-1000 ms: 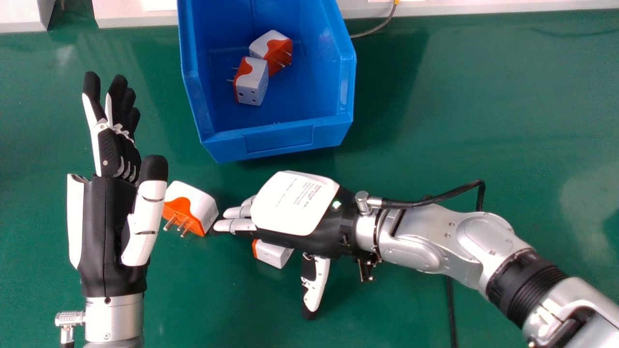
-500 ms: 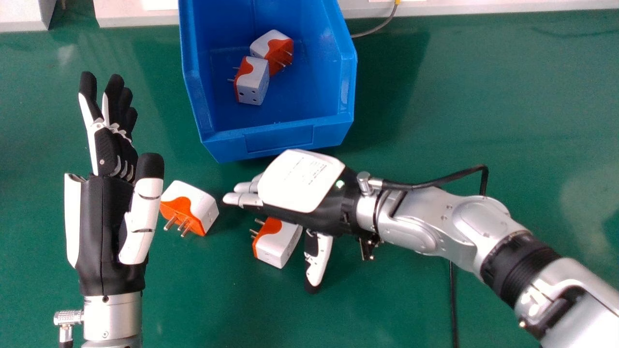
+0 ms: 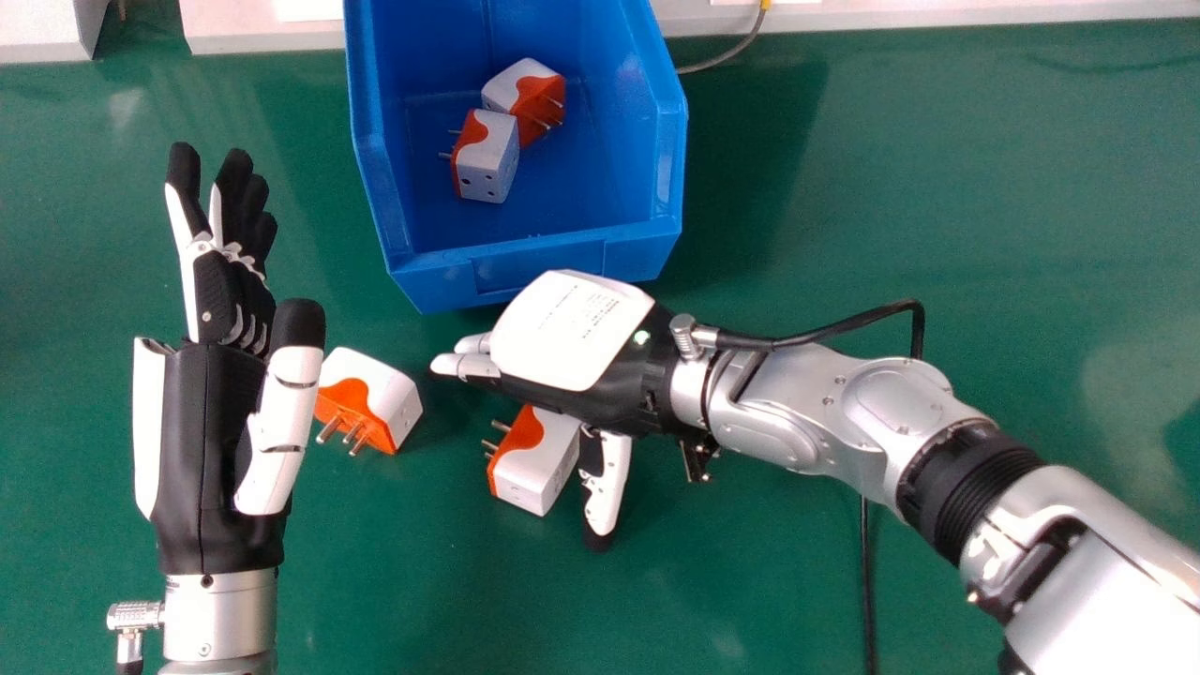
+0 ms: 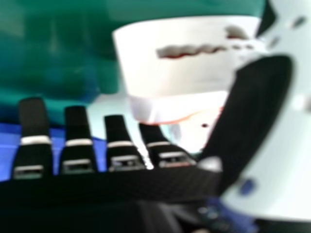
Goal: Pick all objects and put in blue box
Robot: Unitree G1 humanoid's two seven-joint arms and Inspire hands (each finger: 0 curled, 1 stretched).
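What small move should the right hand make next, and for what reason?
I would probably ease the right hand toward the robot, around the adapter beside its thumb, before closing: the fingers are straight, the hand sits mostly beyond this adapter, and the adapter lies outside the blue box.

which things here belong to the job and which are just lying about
For the job:
blue box
two plug adapters inside
two more on the table

Just lying about:
grey cable near the box
black cable

The box (image 3: 539,265) holds two plugs (image 3: 487,169); two loose plugs (image 3: 534,464) lie nearby.
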